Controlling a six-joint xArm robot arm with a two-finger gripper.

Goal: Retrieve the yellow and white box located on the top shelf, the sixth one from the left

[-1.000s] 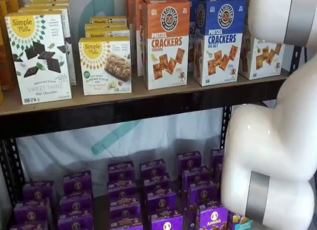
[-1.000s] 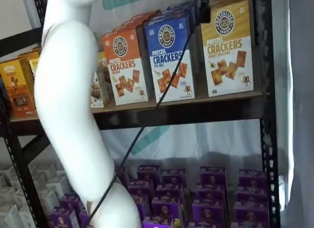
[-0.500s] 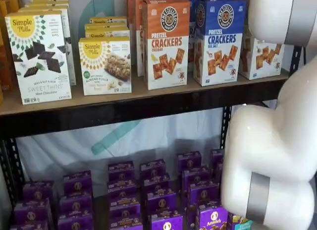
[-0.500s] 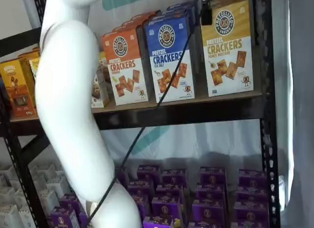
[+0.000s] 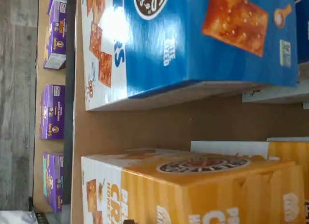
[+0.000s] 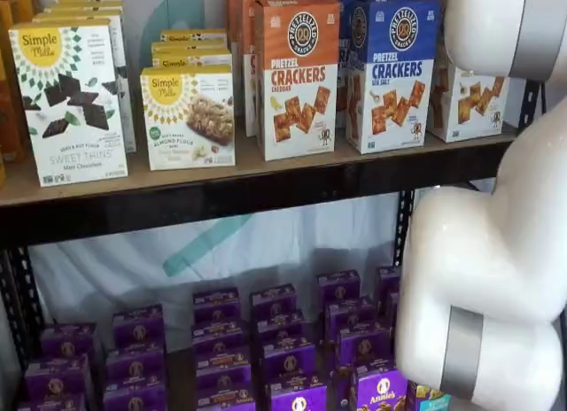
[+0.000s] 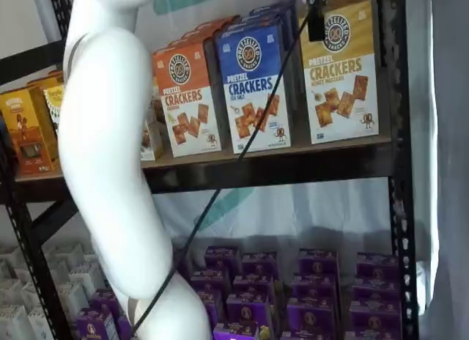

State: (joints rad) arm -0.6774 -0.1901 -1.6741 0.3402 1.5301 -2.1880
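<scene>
The yellow and white box (image 7: 343, 76) stands upright at the right end of the top shelf (image 7: 271, 155), next to a blue Pretzel Crackers carton (image 7: 255, 83). In a shelf view only its white lower part (image 6: 469, 105) shows behind the arm. The wrist view shows its yellow top with the round logo (image 5: 203, 185) close up, with the blue carton (image 5: 183, 40) beside it and bare shelf board (image 5: 159, 125) between them. One black finger of my gripper (image 7: 315, 21) hangs from the view's top edge in front of the yellow box's upper left corner. No gap shows and it holds nothing.
An orange Pretzel Crackers carton (image 6: 297, 83) and white Simple Mills boxes (image 6: 69, 101) stand further left. Purple boxes (image 6: 266, 340) fill the lower level. The white arm (image 6: 496, 252) covers the right side; a black cable (image 7: 234, 157) crosses the shelf front.
The black finger has shifted a little right and down, from in front of the blue carton's edge onto the yellow box's upper left corner. The boxes have not moved.
</scene>
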